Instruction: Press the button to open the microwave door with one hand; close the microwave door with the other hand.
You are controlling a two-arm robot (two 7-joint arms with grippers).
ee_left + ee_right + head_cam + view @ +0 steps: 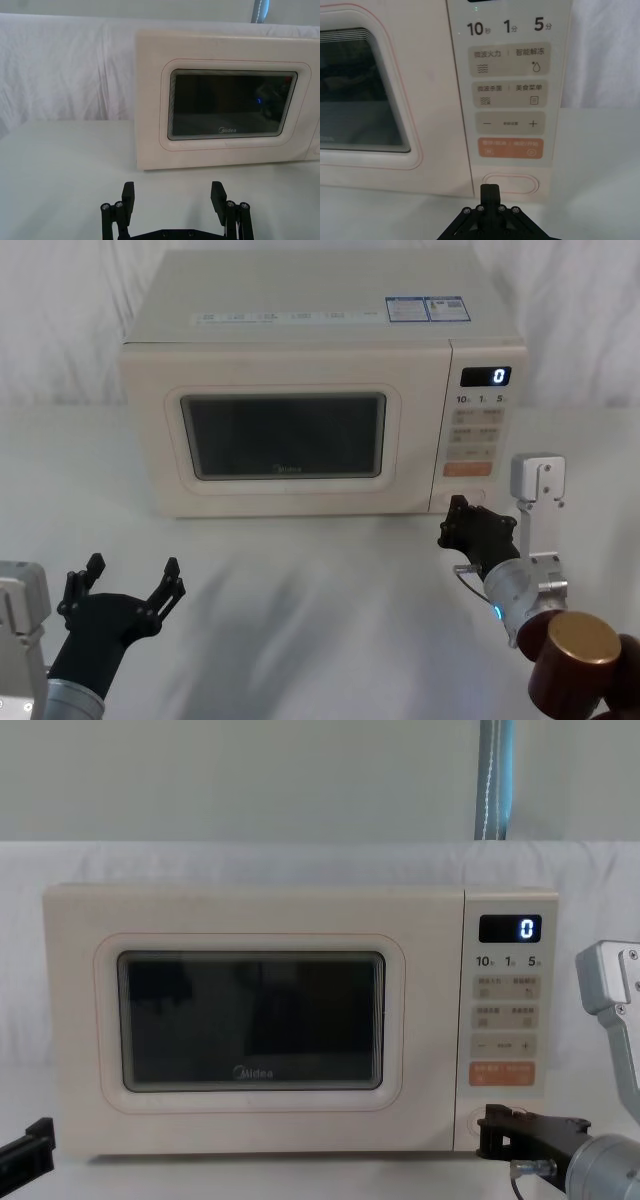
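lower right, our right gripper (457,508), fingers pinched together, sits at the button (511,183); lower left, our left gripper (130,578) spreads wide.

You see the microwave door (285,435) in smooth matt cream plastic around glossy dark glass; beside it the button (511,183) looks satin, and wrinkled white cloth hangs behind the microwave.

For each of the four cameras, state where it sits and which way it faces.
Head: high, looking down at the microwave door; left gripper and right gripper show.
Chest: low, level with the door; right gripper at the button.
Left wrist: behind its open fingers, facing the door.
Right wrist: behind its shut fingers, facing the button.
All four share the door.
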